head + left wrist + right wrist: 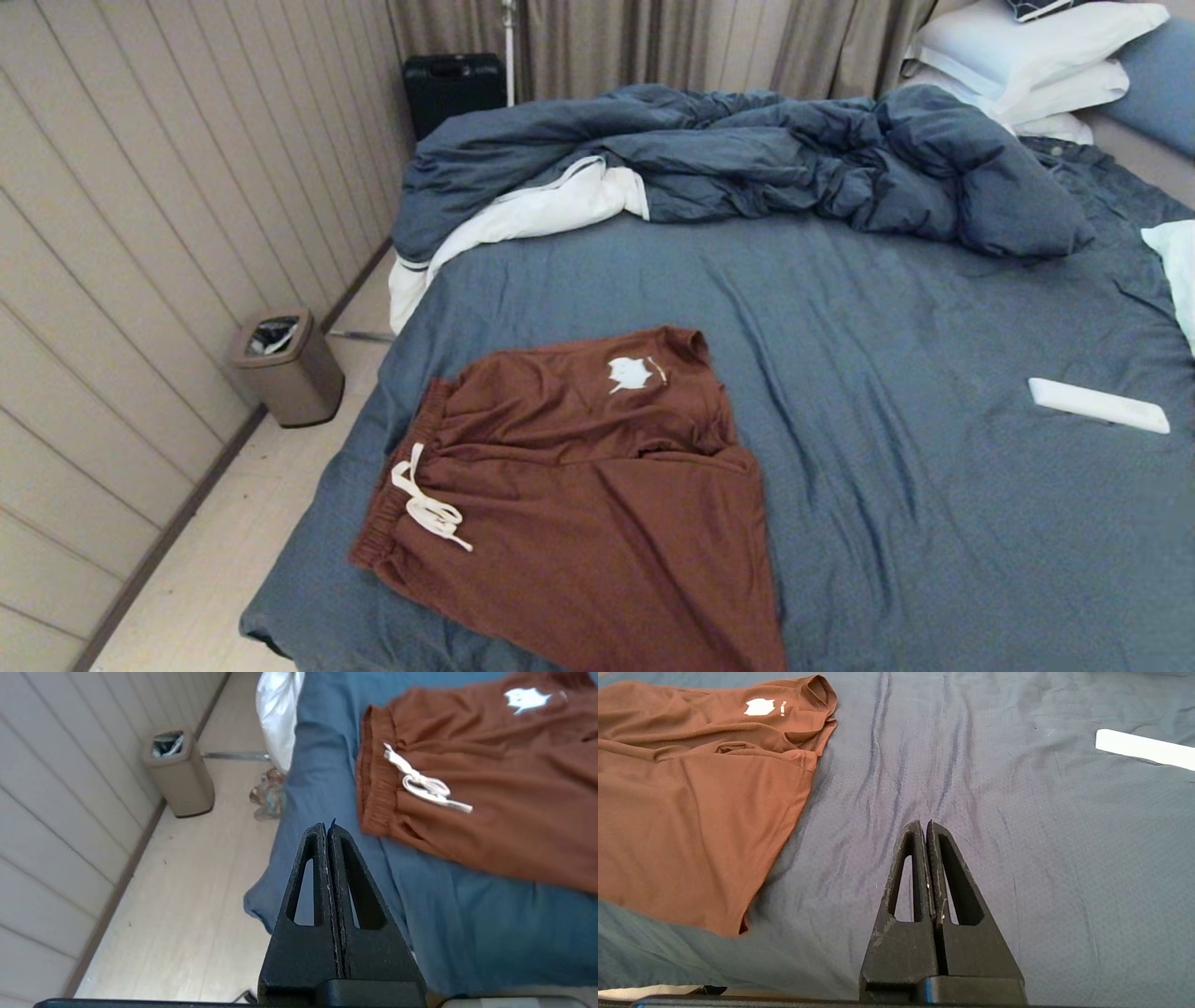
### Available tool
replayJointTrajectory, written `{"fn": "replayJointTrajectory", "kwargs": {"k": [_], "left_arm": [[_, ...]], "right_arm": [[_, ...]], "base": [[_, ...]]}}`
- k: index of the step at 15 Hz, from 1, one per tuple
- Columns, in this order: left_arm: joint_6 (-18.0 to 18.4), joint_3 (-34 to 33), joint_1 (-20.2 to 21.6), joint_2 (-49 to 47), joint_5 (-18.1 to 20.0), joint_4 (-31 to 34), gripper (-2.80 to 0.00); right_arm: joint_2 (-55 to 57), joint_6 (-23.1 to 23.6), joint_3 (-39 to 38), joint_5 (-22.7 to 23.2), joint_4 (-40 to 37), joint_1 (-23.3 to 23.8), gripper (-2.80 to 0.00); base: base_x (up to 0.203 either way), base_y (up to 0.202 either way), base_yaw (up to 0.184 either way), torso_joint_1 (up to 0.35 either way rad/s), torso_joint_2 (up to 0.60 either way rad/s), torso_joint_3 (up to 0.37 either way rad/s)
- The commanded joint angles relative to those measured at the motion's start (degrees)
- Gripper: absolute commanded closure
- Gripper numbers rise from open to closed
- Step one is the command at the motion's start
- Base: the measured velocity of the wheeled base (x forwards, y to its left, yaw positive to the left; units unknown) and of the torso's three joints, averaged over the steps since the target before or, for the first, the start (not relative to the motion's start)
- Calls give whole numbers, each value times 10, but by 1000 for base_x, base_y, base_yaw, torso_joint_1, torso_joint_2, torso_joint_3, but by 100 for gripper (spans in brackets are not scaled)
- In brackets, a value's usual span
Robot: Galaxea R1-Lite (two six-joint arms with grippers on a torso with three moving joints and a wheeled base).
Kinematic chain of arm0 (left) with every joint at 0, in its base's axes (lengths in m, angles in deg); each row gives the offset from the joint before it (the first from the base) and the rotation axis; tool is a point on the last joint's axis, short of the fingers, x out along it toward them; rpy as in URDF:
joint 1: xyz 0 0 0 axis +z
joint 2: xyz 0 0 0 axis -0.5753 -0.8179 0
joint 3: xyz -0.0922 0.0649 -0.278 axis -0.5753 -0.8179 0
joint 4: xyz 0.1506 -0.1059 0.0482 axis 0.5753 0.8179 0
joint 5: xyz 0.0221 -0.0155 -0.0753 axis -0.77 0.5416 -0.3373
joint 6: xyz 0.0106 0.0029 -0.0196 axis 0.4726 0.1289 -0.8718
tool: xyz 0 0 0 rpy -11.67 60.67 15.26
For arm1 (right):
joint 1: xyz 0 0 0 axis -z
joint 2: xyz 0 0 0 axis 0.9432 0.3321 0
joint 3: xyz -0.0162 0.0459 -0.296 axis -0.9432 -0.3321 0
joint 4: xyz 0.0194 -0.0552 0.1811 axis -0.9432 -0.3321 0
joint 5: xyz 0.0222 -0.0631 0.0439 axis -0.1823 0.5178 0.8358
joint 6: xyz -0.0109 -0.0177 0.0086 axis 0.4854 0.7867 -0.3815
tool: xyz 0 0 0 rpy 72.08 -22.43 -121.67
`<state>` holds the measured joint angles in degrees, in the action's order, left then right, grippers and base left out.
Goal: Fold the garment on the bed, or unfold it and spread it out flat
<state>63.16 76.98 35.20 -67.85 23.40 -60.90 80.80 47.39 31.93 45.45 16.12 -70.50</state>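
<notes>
The garment (597,485), rust-brown shorts with a gathered waistband, white drawstring (425,504) and a white printed mark (628,373), lies spread on the bed (934,523) near its front left corner. One leg is partly folded over. Neither arm shows in the head view. In the left wrist view my left gripper (326,828) is shut and empty, held above the bed's corner, short of the garment's (490,774) waistband. In the right wrist view my right gripper (923,826) is shut and empty over bare sheet, with the garment (700,812) off to one side.
A rumpled dark blue duvet (794,159) with white lining lies across the far half of the bed, white pillows (1027,56) behind it. A white flat object (1098,405) rests on the sheet at the right. A bin (285,366) stands on the floor by the left wall.
</notes>
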Motion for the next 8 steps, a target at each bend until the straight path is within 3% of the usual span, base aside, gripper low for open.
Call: {"fn": "replayJointTrajectory", "kwargs": {"k": [1,3,8], "left_arm": [[-14,-4,0,-1,-3,-2,0],[-58,-4,-1,-1,-15,-6,0],[-56,-2,0,-1,-15,-6,0]], "right_arm": [[2,0,0,0,0,0,0],[2,0,0,0,0,0,0],[3,2,0,3,0,1,0]], "base": [[0,0,0,0,0,0],[0,0,0,0,0,0],[0,0,0,0,0,0]]}}
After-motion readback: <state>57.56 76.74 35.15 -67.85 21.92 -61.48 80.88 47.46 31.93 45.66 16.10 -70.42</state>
